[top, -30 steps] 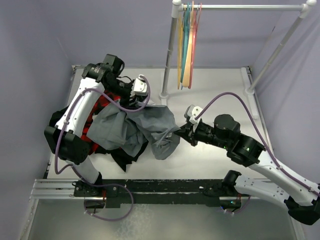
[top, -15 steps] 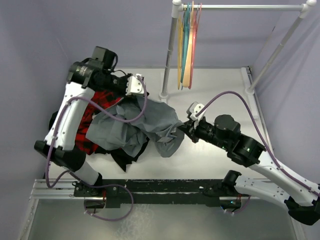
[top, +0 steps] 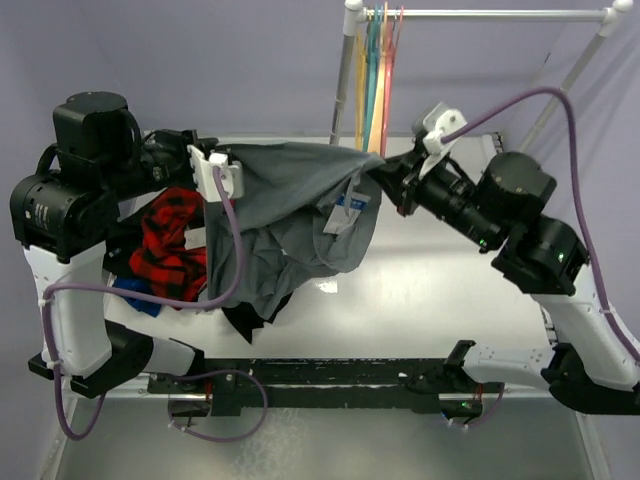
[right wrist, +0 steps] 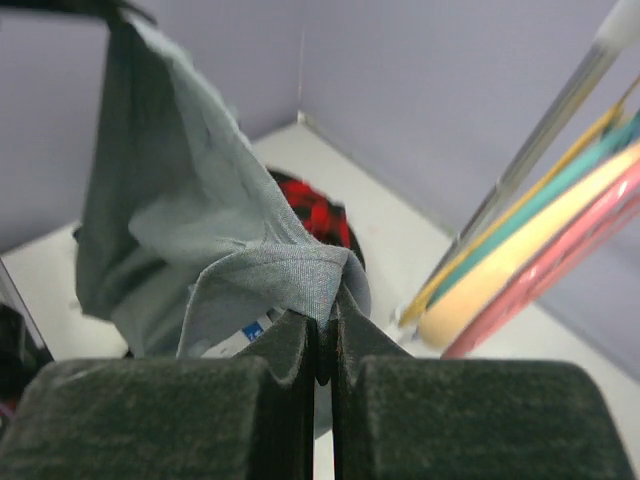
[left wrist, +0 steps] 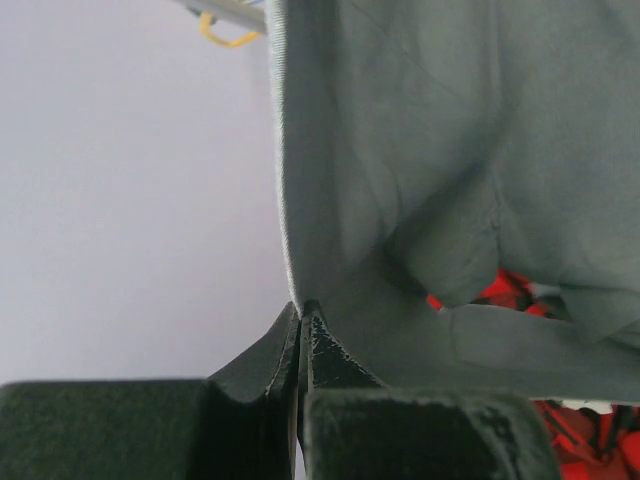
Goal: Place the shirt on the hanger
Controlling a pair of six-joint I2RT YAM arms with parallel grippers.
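The grey shirt point(top: 290, 200) hangs stretched in the air between my two grippers, its white-and-blue tag point(top: 347, 212) showing inside. My left gripper point(top: 222, 165) is shut on its left edge; in the left wrist view the cloth point(left wrist: 420, 180) rises from the closed gripper point(left wrist: 301, 312). My right gripper point(top: 385, 172) is shut on its right edge near the collar point(right wrist: 270, 275), pinched at the gripper point(right wrist: 325, 315). The thin pink hanger point(top: 393, 70) hangs on the rail among thicker ones, just behind my right gripper, and shows in the right wrist view point(right wrist: 560, 270).
A red-and-black plaid shirt point(top: 170, 235) and a black garment point(top: 245, 320) lie on the table at the left under the grey shirt. Yellow, teal and orange hangers point(top: 370, 90) hang on the white rack point(top: 345, 100) at the back. Walls close in on both sides.
Both arms have lifted the grey shirt off the pile and pulled it apart. My left gripper moved up and left; my right gripper rose towards the hangers.
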